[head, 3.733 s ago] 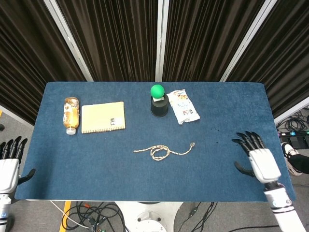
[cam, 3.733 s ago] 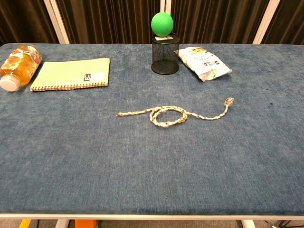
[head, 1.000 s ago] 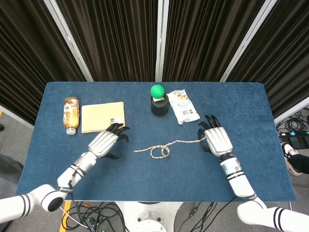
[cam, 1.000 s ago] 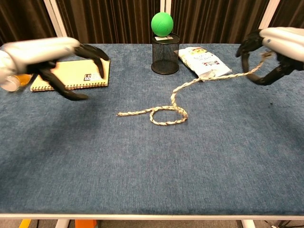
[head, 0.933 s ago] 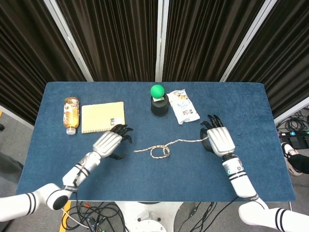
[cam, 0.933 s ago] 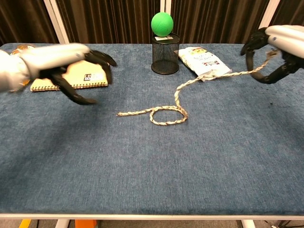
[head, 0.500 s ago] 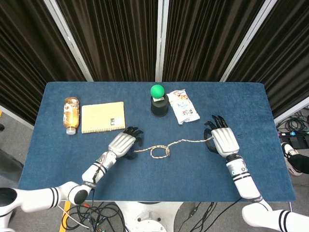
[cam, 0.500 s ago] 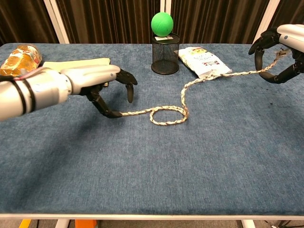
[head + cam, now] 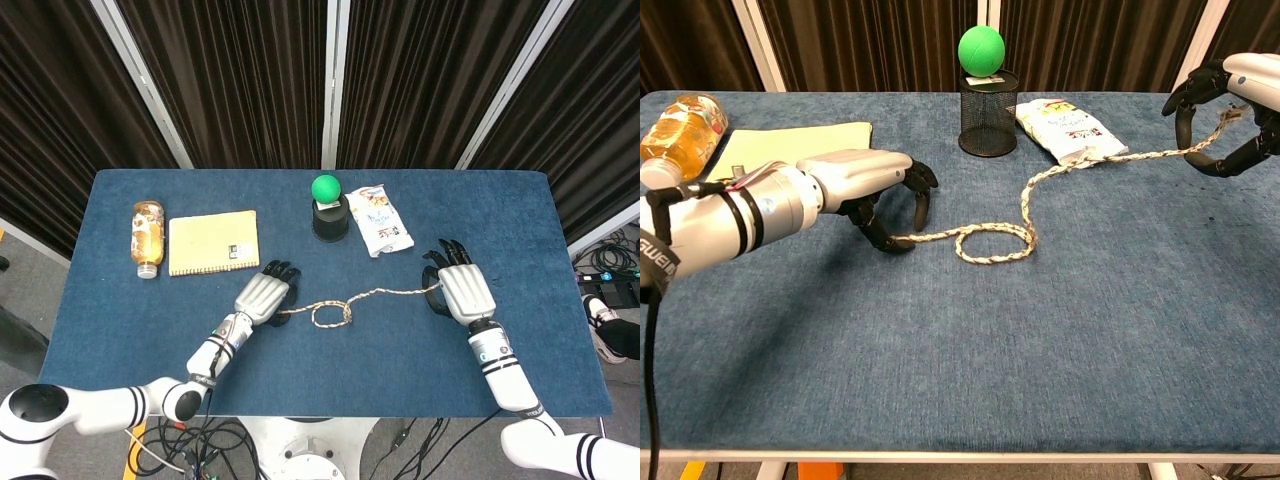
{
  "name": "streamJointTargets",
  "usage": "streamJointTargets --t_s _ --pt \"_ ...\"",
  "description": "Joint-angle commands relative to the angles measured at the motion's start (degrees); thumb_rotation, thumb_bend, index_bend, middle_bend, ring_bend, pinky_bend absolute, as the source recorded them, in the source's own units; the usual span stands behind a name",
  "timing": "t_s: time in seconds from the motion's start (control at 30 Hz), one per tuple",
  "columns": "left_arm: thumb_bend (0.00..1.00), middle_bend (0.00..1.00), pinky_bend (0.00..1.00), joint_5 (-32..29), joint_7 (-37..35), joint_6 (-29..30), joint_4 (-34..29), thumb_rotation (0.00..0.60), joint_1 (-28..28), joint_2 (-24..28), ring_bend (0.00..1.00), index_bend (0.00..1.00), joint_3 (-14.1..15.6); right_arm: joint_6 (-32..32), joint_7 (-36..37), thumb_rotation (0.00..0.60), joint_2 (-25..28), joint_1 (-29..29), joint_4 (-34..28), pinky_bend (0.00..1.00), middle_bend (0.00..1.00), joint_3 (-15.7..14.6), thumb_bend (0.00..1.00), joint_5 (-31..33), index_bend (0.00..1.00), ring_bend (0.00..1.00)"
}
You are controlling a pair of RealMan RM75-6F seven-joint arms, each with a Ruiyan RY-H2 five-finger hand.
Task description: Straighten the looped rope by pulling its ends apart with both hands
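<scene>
The tan braided rope (image 9: 332, 315) lies on the blue table (image 9: 400, 360) with one small loop (image 9: 992, 242) in its middle. My right hand (image 9: 463, 292) pinches the rope's right end and holds it raised above the cloth at the right edge of the chest view (image 9: 1240, 105). From there the rope sags down to the loop. My left hand (image 9: 262, 295) hovers over the rope's left end (image 9: 902, 239), its fingers (image 9: 920, 205) arched above it and its thumb low beside it, with a gap between them.
Along the back stand an orange drink bottle (image 9: 147, 236) lying on its side, a yellow notebook (image 9: 214, 242), a black mesh cup (image 9: 330, 222) topped by a green ball (image 9: 325, 187), and a snack bag (image 9: 379, 219). The raised rope passes in front of the bag.
My left hand has come in from the notebook side and lowered over the rope's left end. My right hand has lifted the right end and drawn it out to the right, the rope slightly tauter.
</scene>
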Motion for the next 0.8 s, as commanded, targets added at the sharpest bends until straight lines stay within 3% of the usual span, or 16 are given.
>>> streamJointTargets --t_s 0.03,0.53,0.8 --pt "0.29 0.13 0.02 0.23 0.06 0.38 0.26 0.600 0.00 -0.21 0.02 0.52 0.33 -0.11 0.20 0.600 -0.05 -0.01 0.18 0.00 0.22 -0.05 0.52 0.05 0.61 0.00" --pt "0.39 0.18 0.02 2.39 -2.02 1.87 1.72 0.600 0.46 -1.22 0.02 0.61 1.40 -0.01 0.88 0.600 0.09 -0.48 0.45 0.00 0.22 -0.43 0.52 0.12 0.61 0.00" --pt "0.44 0.18 0.02 4.59 -7.00 3.98 -1.62 0.600 2.62 1.99 0.02 0.63 1.02 0.31 1.61 0.600 1.31 -1.06 0.51 0.00 0.22 -0.12 0.53 0.79 0.61 0.00"
